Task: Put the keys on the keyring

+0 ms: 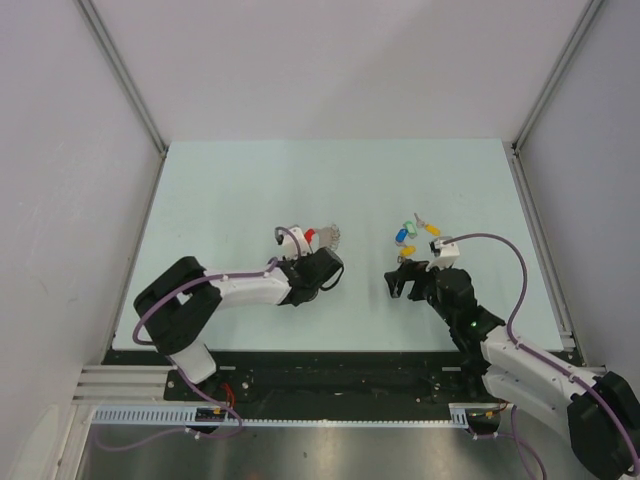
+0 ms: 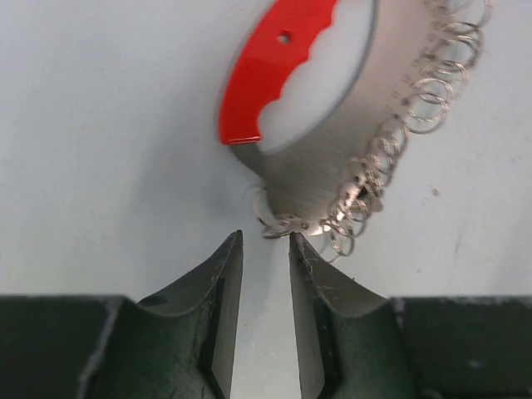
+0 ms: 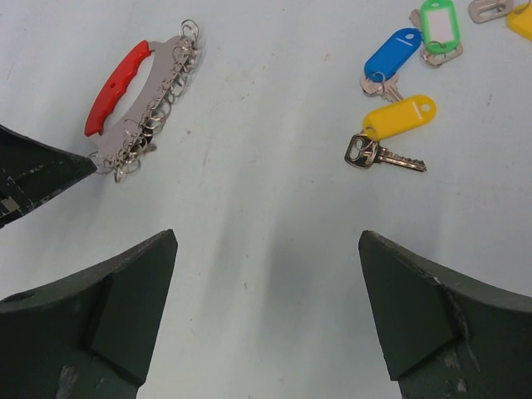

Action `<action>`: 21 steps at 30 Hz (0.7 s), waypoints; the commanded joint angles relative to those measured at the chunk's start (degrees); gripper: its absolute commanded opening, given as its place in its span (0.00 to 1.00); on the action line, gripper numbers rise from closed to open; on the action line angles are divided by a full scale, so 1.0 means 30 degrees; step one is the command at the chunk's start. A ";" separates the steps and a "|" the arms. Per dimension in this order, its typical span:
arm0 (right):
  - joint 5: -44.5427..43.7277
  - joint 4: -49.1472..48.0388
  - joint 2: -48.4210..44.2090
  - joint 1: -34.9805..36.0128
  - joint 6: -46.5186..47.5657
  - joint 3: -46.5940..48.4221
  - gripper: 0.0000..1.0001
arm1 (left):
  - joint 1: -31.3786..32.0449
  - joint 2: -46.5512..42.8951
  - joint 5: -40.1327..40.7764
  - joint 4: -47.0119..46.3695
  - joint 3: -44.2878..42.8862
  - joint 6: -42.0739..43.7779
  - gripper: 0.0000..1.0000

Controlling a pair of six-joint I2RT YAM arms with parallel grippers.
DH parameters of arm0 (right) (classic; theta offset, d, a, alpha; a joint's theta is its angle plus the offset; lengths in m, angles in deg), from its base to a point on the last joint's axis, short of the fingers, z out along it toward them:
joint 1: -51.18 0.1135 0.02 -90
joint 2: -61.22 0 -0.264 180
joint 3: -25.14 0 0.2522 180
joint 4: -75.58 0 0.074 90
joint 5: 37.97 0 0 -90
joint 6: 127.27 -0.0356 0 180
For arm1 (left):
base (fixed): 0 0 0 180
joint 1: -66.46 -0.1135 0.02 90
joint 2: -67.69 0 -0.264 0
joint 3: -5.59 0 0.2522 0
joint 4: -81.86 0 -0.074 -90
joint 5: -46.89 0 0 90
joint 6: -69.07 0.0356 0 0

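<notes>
Our left gripper (image 2: 266, 243) stood with jaws narrowly apart, gripping nothing, its tips just short of the keyring (image 2: 274, 66) on the table (image 2: 100, 125). Our right gripper (image 3: 266, 249) gaped wide and empty. Beyond it we saw the keys (image 3: 399, 116), well apart from the keyring.

The keyring (image 3: 116, 87) is marked by a bright red grip with a scalloped inner edge, and its metal band and small rings are silvery-grey. The keys (image 3: 386, 156) are silver. A yellow tag (image 3: 399, 116) is seen, a blue tag (image 3: 392, 54) at its 12 o'clock, and a green tag (image 3: 438, 25) with a white window. The table (image 3: 266, 208) is pale mint. The left gripper (image 2: 264, 249) and the right gripper (image 3: 268, 237) are dark green-black. The arms (image 1: 245, 285) are white, with purple cables (image 1: 515, 270).
</notes>
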 commanded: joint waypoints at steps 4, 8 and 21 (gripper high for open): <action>0.0537 -0.0902 0.0130 -0.0099 0.0490 0.0186 0.96 | 0.0067 -0.2066 -0.1207 -0.4280 0.1416 0.5072 0.34; 0.0801 -0.0960 0.0160 -0.0070 0.0636 0.0186 0.96 | -0.0137 -0.3793 -0.2053 -0.6298 0.2791 0.7502 0.34; 0.1387 -0.1312 0.0569 -0.0128 0.0958 0.0186 0.96 | -0.1866 -0.4648 -0.7649 -0.7208 0.4199 1.4713 0.21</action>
